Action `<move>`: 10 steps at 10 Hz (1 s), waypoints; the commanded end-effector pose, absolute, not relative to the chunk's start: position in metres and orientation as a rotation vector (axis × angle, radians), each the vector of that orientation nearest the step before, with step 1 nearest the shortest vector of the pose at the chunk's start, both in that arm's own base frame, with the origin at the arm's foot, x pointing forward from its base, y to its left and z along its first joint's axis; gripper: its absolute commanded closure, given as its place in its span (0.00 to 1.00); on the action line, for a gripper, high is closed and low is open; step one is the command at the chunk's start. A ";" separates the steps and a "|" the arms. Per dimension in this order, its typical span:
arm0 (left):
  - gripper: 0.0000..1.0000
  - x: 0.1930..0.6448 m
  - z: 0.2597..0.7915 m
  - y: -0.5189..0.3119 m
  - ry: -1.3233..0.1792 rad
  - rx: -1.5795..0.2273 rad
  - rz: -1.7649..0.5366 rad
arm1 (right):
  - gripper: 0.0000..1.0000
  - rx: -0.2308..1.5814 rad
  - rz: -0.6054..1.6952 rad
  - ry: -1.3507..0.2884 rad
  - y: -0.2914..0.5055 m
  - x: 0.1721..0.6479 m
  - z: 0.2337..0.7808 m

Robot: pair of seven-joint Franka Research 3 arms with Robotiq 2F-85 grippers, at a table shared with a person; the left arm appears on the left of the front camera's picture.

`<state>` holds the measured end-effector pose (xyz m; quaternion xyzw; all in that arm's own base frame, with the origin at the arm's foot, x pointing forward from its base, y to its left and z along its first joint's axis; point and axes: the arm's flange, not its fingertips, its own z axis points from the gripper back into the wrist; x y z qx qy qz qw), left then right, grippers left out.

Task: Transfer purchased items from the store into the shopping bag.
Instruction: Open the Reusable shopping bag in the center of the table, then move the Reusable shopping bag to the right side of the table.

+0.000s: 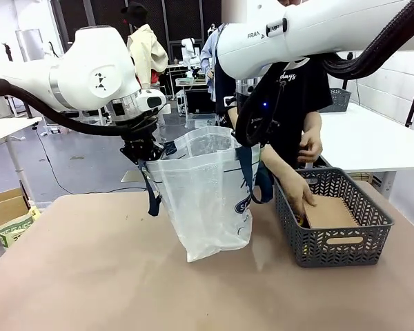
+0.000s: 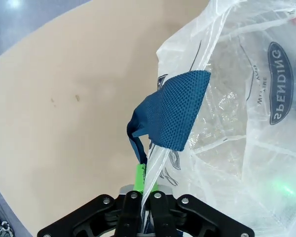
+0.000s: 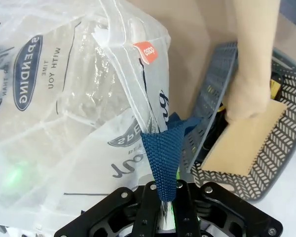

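One tan table [image 1: 90, 276], shopping bag [image 1: 207, 200], grey floor [image 1: 83, 162]

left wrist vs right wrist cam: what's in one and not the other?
Left wrist: the left pincer shut on the shopping bag at its edge, by one navy strap, with bare tan table beside it.
Right wrist: the right pincer shut on the other strap, the grey basket, a person's hand on a brown spiral notebook inside it, and an orange tag on the bag.
Both: the translucent bag with its blue SPENDING print.

L end effector [image 2: 144, 183] & R end effector [image 3: 164, 196] both clamped tight.
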<state>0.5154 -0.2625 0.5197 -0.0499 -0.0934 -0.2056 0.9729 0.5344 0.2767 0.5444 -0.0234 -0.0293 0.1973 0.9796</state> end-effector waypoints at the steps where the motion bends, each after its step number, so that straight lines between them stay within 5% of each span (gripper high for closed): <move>1: 1.00 0.513 0.520 -0.262 -0.189 -0.101 -0.405 | 1.00 -0.051 0.396 -0.062 0.278 0.535 0.545; 10: 1.00 0.513 0.520 -0.262 -0.189 -0.101 -0.405 | 1.00 -0.051 0.396 -0.062 0.278 0.535 0.545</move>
